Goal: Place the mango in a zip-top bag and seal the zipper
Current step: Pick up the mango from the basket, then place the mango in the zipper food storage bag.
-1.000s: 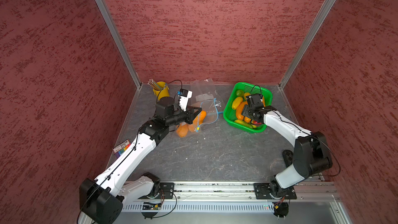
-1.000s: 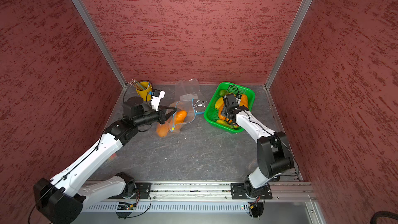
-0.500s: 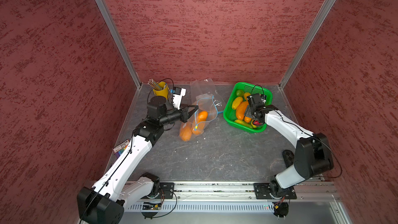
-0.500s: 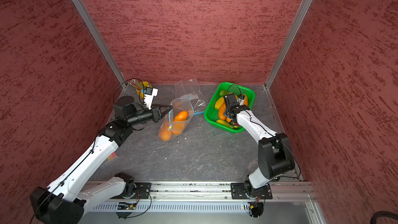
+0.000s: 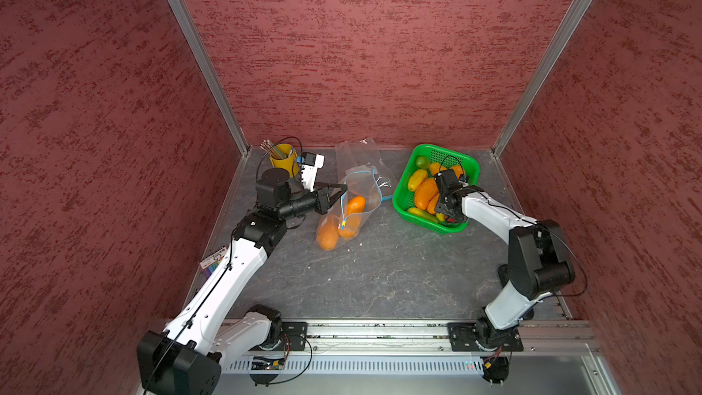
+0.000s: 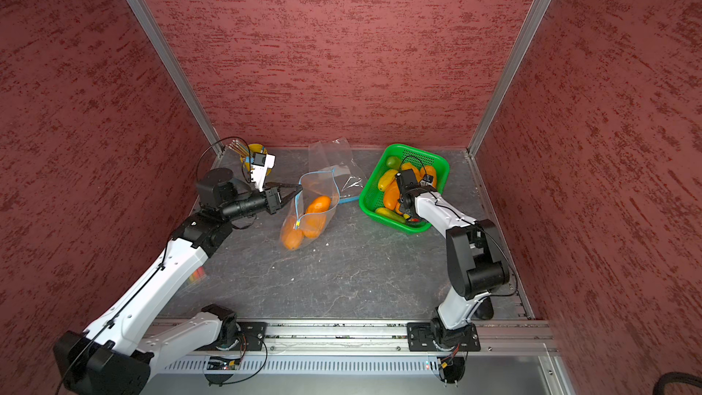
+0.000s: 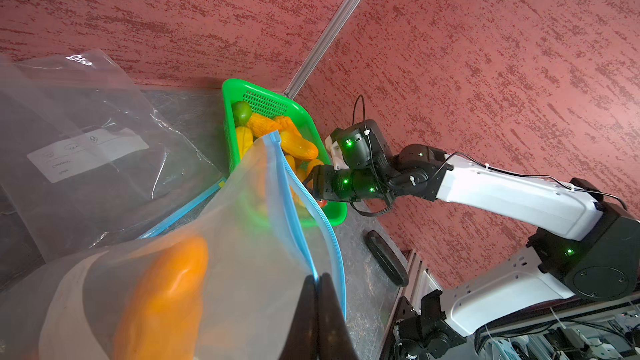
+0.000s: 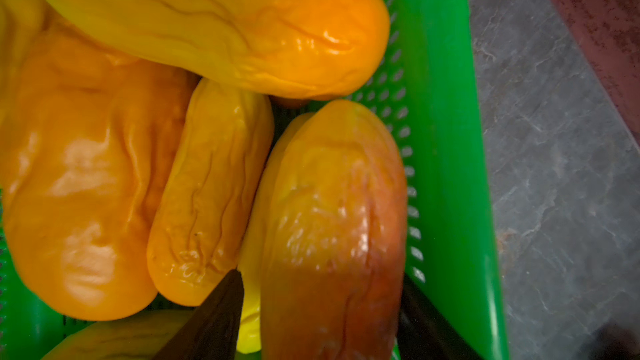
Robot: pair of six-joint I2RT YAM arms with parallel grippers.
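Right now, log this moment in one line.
left claw: shut on bag rim | right claw: astride mango in basket | bag: open, mangoes inside

The bag (image 5: 361, 189) lay mid-table (image 5: 380, 271), with mangoes (image 5: 327, 235) inside it. A second bag (image 5: 359, 153) lay flat behind it, near the back wall. The basket (image 5: 471, 159) sat right of both. The cup (image 5: 282, 161) stood in the back-left corner. The left gripper (image 5: 342, 188) met the bag's rim from the left. The right gripper (image 8: 322, 275) was down in the basket, fingers (image 8: 221, 313) either side of a mango (image 8: 332, 185).
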